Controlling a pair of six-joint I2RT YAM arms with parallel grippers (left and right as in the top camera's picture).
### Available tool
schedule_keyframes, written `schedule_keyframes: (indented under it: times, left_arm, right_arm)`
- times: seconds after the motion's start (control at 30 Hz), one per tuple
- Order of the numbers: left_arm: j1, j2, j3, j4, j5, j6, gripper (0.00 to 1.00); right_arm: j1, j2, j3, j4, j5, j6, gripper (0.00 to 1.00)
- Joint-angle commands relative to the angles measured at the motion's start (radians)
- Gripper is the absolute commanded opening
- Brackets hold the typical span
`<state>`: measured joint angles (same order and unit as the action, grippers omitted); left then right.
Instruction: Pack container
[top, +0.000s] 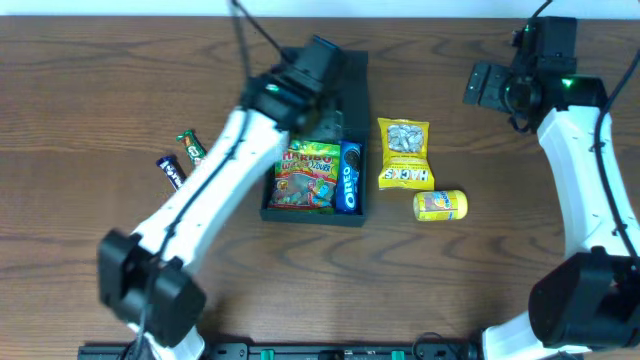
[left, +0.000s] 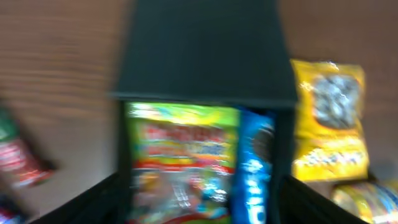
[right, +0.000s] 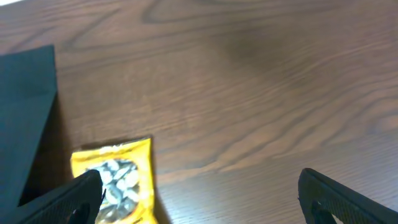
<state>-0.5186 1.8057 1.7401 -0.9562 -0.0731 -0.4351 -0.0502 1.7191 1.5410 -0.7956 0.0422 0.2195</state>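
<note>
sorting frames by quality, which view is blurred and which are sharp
Left wrist: heavily blurred, print on the Haribo bag and Oreo pack smeared. Overhead: sharp, both labels legible inside the container. Right wrist: crisp wood grain on the table, no blur.

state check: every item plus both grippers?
container: lid open, two snacks inside
gummy bag: in container, lying flat
cookie pack: in container, beside gummy bag
seed bag: on table, unpacked
yellow packet: on table, unpacked
green candy bar: on table, unpacked
dark candy bar: on table, unpacked
left gripper: open, empty, over container
right gripper: open, empty
</note>
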Motion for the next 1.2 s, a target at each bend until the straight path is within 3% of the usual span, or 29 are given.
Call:
schedule_keyframes:
  times: [0.0,0.23,0.57,0.7,0.8,0.9,1.17]
  left_arm:
    - [0.103,-0.040,0.006,-0.027,-0.091,0.030,0.79]
    - [0.281,-0.046,0.006,-0.073,-0.067,0.038,0.79]
    - [0.330,-0.046,0.006,-0.076,-0.034,0.059,0.79]
    - [0.330,-0.046,0.006,-0.076,-0.034,0.074,0.79]
    - [0.331,-0.046,0.006,-0.076,-0.034,0.076,0.79]
    - [0.331,-0.046,0.006,-0.076,-0.034,0.081,0.79]
    - [0.332,-0.046,0.006,-0.075,-0.040,0.099,0.79]
  right_arm:
    - [0.003,0.029,-0.035,-0.004,-0.123,0.011,0.99]
    - [0.128,0.116,-0.064,-0.013,-0.127,0.008,0.99]
    - [0.255,0.293,-0.064,-0.016,-0.099,0.012,0.95]
    - [0.261,0.330,-0.064,-0.018,-0.099,0.012,0.80]
    - [0.261,0.343,-0.064,-0.017,-0.099,0.012,0.58]
    - [0.261,0.344,-0.064,-0.016,-0.099,0.012,0.30]
    - [0.260,0.335,-0.029,-0.037,-0.099,0.012,0.01]
